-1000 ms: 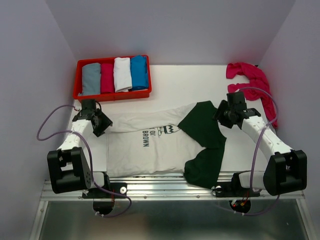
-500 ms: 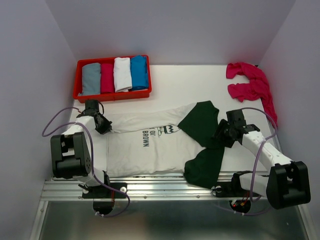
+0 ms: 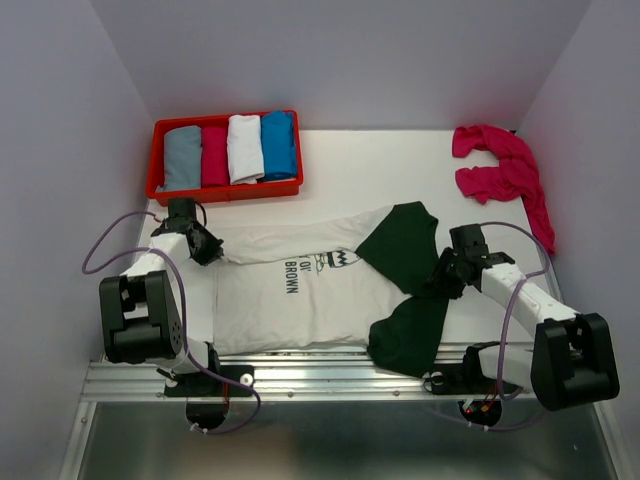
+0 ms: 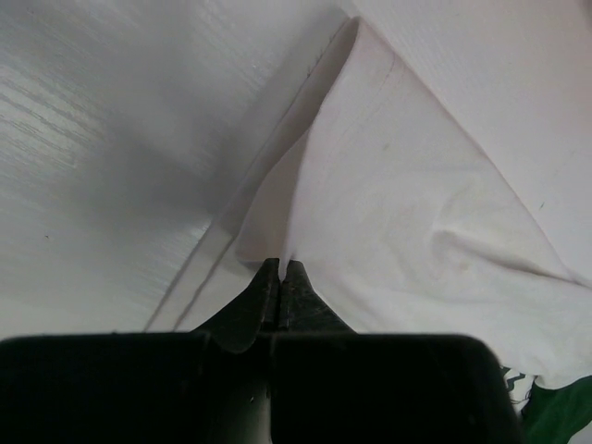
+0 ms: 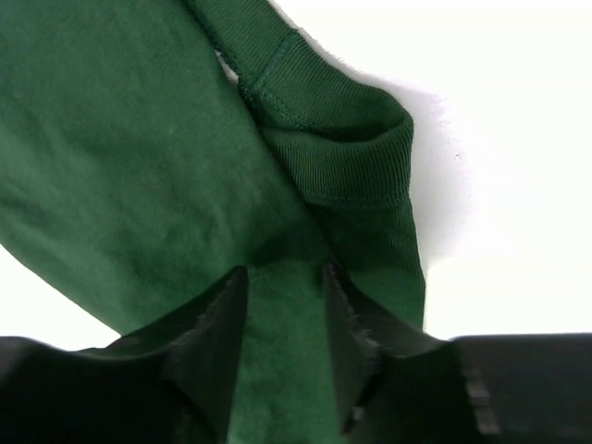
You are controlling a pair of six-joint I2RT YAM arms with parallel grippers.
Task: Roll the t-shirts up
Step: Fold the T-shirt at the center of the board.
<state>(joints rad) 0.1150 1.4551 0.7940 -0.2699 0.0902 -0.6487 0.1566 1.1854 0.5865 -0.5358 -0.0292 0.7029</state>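
A cream-white t-shirt [image 3: 290,300] with dark green sleeves [image 3: 400,245] lies flat across the table, print up. My left gripper [image 3: 205,245] sits at its far-left corner. In the left wrist view this gripper [image 4: 280,266] is shut on a thin fold of the cream cloth [image 4: 416,203], which rises in a ridge from the tips. My right gripper [image 3: 447,275] rests low on the green cloth between the two sleeves. Its fingers [image 5: 222,314] stand apart, astride green cloth [image 5: 139,157] near a ribbed cuff [image 5: 356,157]. Magenta-pink t-shirts [image 3: 505,170] lie crumpled at the back right.
A red tray [image 3: 225,192] at the back left holds several rolled shirts in grey, pink, white and blue. Walls close in the table on the left, back and right. A metal rail [image 3: 330,375] runs along the near edge by the arm bases.
My left gripper moved to the shirt's corner and shut on it. My right gripper came down and toward the near edge onto the green cloth, and its jaws have narrowed.
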